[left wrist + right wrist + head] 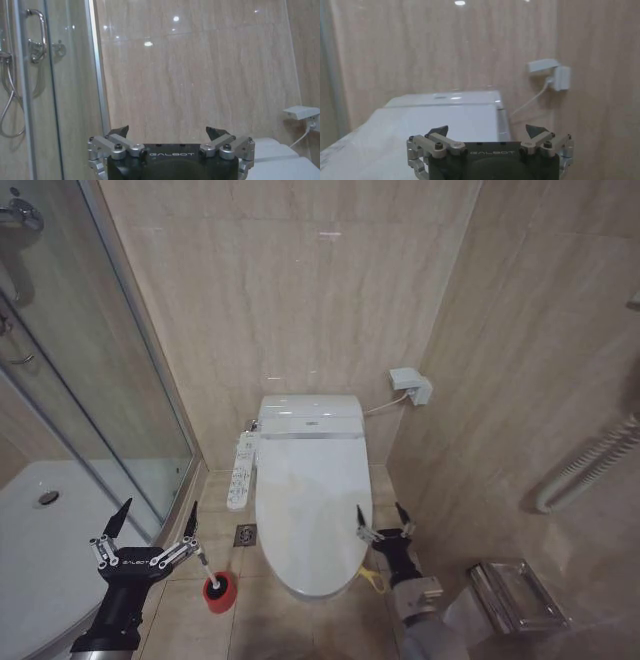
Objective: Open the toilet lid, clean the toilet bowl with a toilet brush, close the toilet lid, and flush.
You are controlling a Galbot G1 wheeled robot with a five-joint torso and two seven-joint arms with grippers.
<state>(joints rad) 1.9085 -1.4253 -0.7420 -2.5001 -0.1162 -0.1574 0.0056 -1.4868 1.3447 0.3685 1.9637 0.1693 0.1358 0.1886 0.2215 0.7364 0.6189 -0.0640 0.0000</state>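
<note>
The left gripper (156, 520) hovers low to the left of the toilet, its fingers spread wide apart with nothing between them, just above and left of the red holder cup (217, 592); the toilet brush (204, 565) stands in that cup on the tiled floor (262, 620), its slim handle leaning up toward the gripper, close by the toilet's front left; the right gripper (381, 518) sits at the toilet's right front edge, fingers also parted and holding nothing, just beside the rim; a small yellow ribbon (372, 579) hangs at the toilet's front right edge below that gripper; the toilet lid (311, 510) lies shut, flat over the toilet bowl (312, 591), whose inside is hidden; a white control panel (241, 471) runs along the toilet's left side; farther back, a white wall box (411, 385) with a cable sits to the toilet's rear right; the glass shower door (100, 380) stands to the toilet's left.
</note>
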